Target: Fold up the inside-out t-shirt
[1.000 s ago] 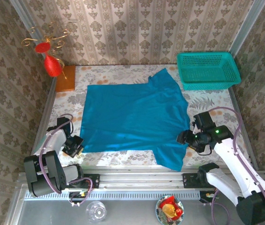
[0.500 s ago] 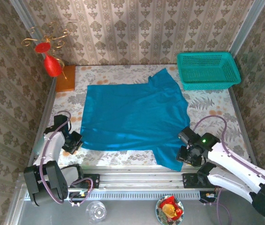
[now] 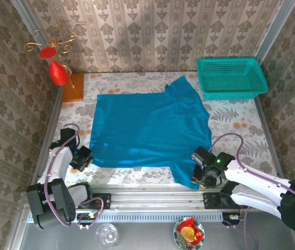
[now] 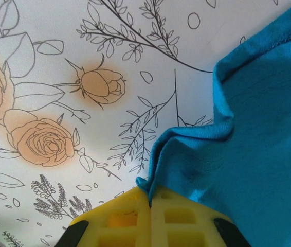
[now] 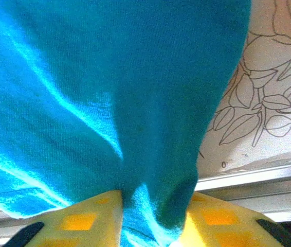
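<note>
The inside-out t-shirt (image 3: 150,130) lay spread flat across the middle of the surface (image 3: 231,117). One sleeve pointed at the far-right corner and the other reached the near edge.

My left tool (image 3: 83,158) sat at the shirt's near-left corner. In the left wrist view, the left tool (image 4: 149,198) was closed, with only a thin fold of the blue hem caught at its tip.

My right tool (image 3: 198,175) was at the near-right sleeve. In the right wrist view, the right tool (image 5: 153,216) had a thick bunch of cloth between its pads, so I judged it was still closing on the shirt, not yet gripping it.

The left hold worried me most. With so little cloth in the pinch, any pull along the surface could strip it out and drop that corner.

The right bunch looked thick enough to include both layers, or the sleeve as well as the body, so lifting it could drag a crease in with it.

If the two arms rose unevenly, the fold line would skew. The far sleeve also lay just beside the teal basket (image 3: 232,78) and could snag its rim on a long carry.
</note>
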### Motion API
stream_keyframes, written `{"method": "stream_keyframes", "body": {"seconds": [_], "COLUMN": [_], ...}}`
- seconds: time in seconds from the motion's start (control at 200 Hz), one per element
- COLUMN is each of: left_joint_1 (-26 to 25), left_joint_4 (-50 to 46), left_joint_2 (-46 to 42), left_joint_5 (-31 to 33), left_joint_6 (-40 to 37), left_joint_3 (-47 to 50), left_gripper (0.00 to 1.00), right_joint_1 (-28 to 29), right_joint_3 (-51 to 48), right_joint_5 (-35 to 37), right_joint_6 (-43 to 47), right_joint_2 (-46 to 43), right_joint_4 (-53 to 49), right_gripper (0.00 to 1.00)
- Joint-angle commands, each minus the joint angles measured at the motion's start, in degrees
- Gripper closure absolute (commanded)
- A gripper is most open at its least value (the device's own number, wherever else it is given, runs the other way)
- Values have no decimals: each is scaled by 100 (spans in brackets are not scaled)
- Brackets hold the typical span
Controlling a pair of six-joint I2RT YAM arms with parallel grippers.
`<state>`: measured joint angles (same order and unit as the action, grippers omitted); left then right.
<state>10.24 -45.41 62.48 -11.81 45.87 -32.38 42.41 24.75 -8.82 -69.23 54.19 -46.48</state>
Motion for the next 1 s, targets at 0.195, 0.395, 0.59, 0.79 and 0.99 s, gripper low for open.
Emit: {"method": "stream_keyframes", "body": {"seconds": [0.195, 0.395, 0.59, 0.79, 0.99], "left_joint_1": [66, 82, 83, 102, 114], "left_joint_4": [-553, -830, -1064, -996, -384], "left_joint_2": [-588, -973, -1195, -1238, -666], "left_joint_5": [124, 179, 178, 181, -161], "left_joint_6": [193, 335, 387, 420, 265], "left_joint_3": [-91, -132, -257, -448, -556], "left_gripper": [100, 100, 100, 100, 100], "right_joint_1": [86, 108, 154, 64, -624], "right_joint_3": [472, 753, 1167, 1818, 2402], "right_joint_5": [247, 308, 410, 894, 1163], "right_joint_6": [-301, -301, -301, -36, 904], "right_joint_2": [-872, -1390, -1708, -1494, -583], "right_joint_4": [-1092, -1739, -2294, -2260, -1701], "right_gripper": [92, 100, 100, 100, 100]}}
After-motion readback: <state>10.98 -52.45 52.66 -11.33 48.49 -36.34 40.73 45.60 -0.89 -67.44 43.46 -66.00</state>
